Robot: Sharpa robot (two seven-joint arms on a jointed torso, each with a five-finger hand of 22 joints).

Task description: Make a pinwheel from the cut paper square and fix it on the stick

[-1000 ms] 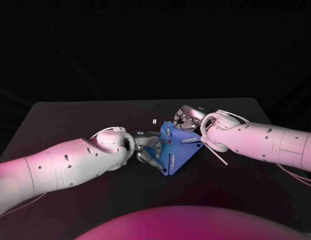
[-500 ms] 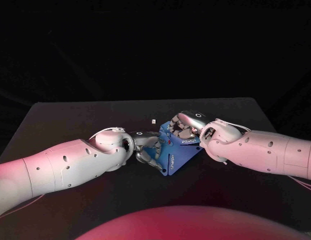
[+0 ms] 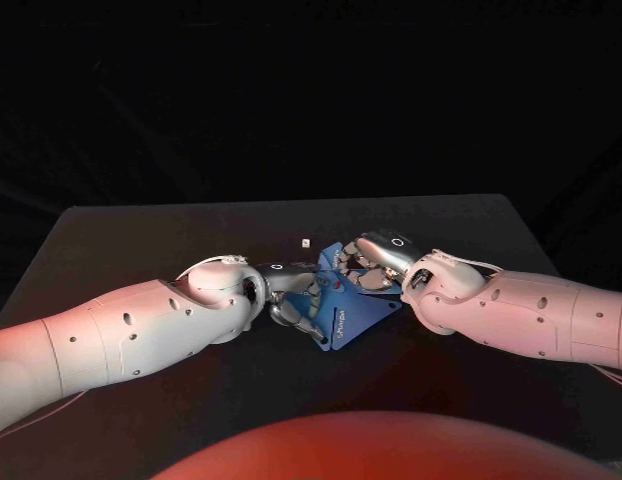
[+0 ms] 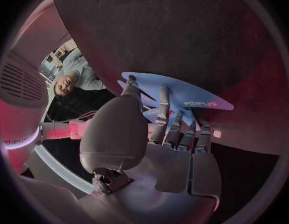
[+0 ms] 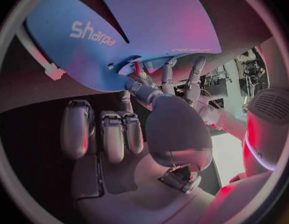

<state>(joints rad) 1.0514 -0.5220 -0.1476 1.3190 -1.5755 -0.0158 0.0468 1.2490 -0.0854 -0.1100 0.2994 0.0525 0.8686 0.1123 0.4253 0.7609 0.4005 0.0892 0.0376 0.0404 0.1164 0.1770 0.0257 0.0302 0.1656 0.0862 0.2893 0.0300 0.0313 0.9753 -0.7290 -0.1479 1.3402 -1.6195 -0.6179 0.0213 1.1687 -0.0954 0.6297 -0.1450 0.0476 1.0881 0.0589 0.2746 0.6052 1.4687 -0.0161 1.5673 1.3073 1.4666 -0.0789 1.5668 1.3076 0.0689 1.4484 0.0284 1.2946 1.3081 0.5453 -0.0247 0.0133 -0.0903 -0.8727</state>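
At the table's [image 3: 124, 245] middle, left hand [image 3: 291, 296] and right hand [image 3: 373, 262] grip the blue, part-folded paper square [image 3: 344, 316].

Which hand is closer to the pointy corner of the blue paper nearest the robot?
Left. The left hand holds the blue paper right beside that near corner. The right hand holds the paper's farther part, away from the corner.

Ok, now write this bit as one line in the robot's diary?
left hand: holds blue paper | right hand: pinches blue paper | place: middle of table
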